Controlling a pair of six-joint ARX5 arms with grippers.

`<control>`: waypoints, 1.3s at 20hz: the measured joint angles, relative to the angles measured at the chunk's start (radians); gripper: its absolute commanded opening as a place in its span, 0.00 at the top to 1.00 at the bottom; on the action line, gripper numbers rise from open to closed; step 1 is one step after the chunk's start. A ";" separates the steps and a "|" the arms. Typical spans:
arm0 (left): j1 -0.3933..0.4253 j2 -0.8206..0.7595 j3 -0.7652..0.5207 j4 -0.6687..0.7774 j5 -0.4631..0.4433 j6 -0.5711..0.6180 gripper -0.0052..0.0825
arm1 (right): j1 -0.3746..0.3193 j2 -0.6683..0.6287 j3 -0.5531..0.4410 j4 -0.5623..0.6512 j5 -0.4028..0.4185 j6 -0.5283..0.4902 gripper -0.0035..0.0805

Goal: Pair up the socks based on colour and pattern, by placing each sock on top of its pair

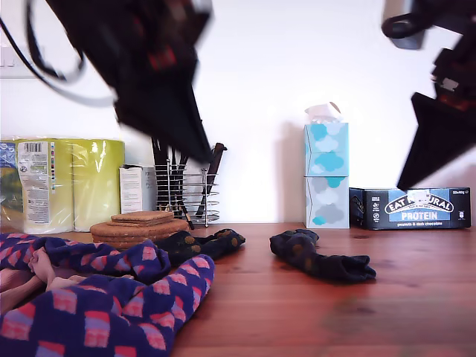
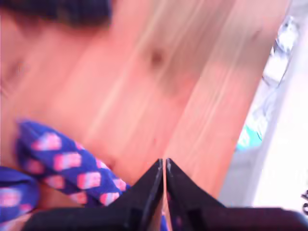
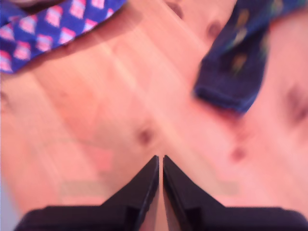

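Observation:
Two navy socks with pink-orange patches [image 1: 111, 312] [image 1: 82, 256] lie bunched at the exterior view's lower left, with a pale pink sock [image 1: 22, 286] between them. One dark dotted sock [image 1: 197, 244] lies behind them, and another [image 1: 320, 260] lies apart at mid-table. My first gripper [image 1: 204, 158] [image 2: 163, 161] hangs shut and empty above the table by a patterned sock [image 2: 67, 166]. My second gripper [image 1: 405, 186] [image 3: 160, 158] is raised at the exterior view's right, shut on nothing. Beyond it lie a dotted sock [image 3: 240, 62] and a patterned sock [image 3: 43, 24].
Along the back wall stand a kitchen roll pack [image 1: 63, 182], a small white box [image 1: 137, 188], cork coasters [image 1: 141, 227], a wire utensil holder [image 1: 186, 193], stacked tissue boxes [image 1: 326, 175] and a protein bar box [image 1: 413, 208]. Bare wooden table [image 1: 335, 320] shows at the front.

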 measured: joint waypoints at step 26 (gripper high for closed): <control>0.105 -0.741 -0.175 -0.162 -0.235 -0.161 0.97 | 0.123 0.476 0.149 0.297 0.262 -0.710 0.52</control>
